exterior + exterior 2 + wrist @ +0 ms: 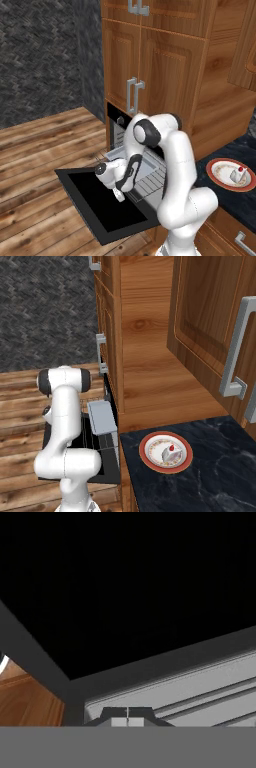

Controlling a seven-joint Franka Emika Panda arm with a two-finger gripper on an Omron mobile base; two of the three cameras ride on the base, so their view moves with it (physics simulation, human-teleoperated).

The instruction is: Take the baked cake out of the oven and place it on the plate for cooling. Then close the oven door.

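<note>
The oven door (95, 200) hangs fully open and lies flat in front of the black oven (118, 123). My gripper (119, 195) hovers low over the door's inner side, close to the oven's mouth, shut with nothing in it. In the hand view the fingertips (127, 717) are pressed together above the door's dark glass (125, 587). The cake (238, 174) (170, 453) rests on the plate (219, 176) (149, 457) on the dark counter to the right. A grey metal tray (150, 167) (101, 416) sticks out of the oven on a wire rack.
Wooden cabinet doors with silver handles (132, 95) rise above the oven. The dark marble counter (210, 476) runs along the right. Wooden floor (35, 150) spreads out to the left of the open door. A dark patterned wall (40, 55) stands behind.
</note>
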